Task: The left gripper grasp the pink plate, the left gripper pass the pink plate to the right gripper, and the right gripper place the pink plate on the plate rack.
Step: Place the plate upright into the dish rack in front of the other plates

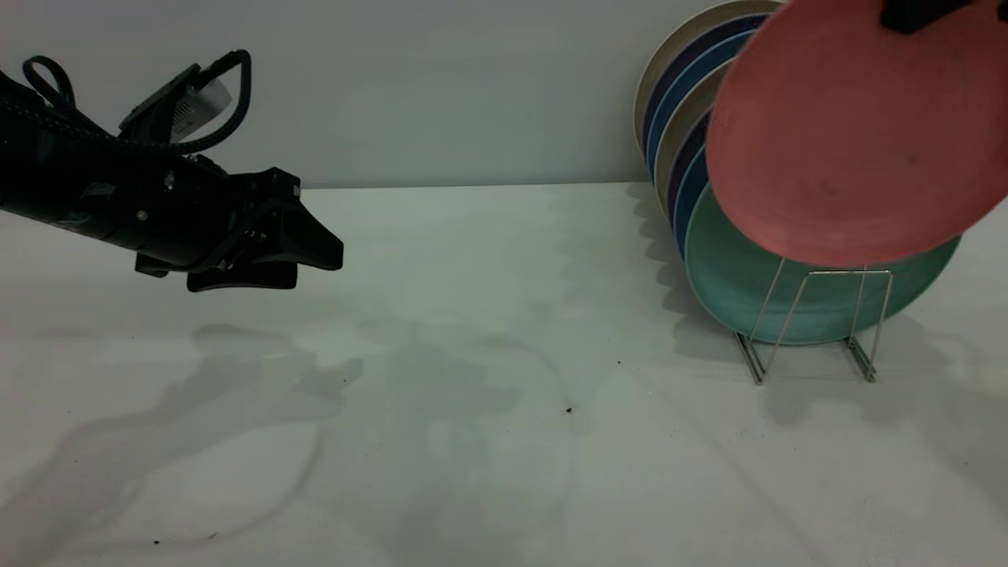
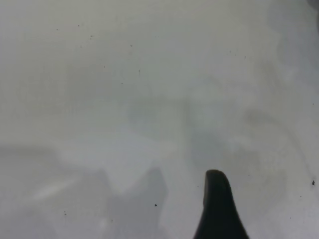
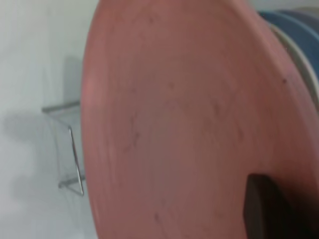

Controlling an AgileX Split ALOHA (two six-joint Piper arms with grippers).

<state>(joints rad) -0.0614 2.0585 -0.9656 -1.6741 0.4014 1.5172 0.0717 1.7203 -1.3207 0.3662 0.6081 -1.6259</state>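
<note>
The pink plate (image 1: 850, 134) hangs tilted at the upper right, held by its top rim in my right gripper (image 1: 917, 14), which is only partly in view. Its lower edge is just above the front loop of the wire plate rack (image 1: 819, 315) and in front of a mint-green plate (image 1: 732, 276). In the right wrist view the pink plate (image 3: 174, 124) fills the picture, one black finger (image 3: 264, 209) lies on it, and the rack (image 3: 70, 149) shows beyond. My left gripper (image 1: 319, 268) hovers open and empty over the table at the far left. One of its fingertips (image 2: 215, 199) shows over bare table.
Several blue, navy and cream plates (image 1: 677, 102) stand in the rack behind the mint-green one, leaning toward the back wall. The white table (image 1: 504, 394) carries only small dark specks and shadows.
</note>
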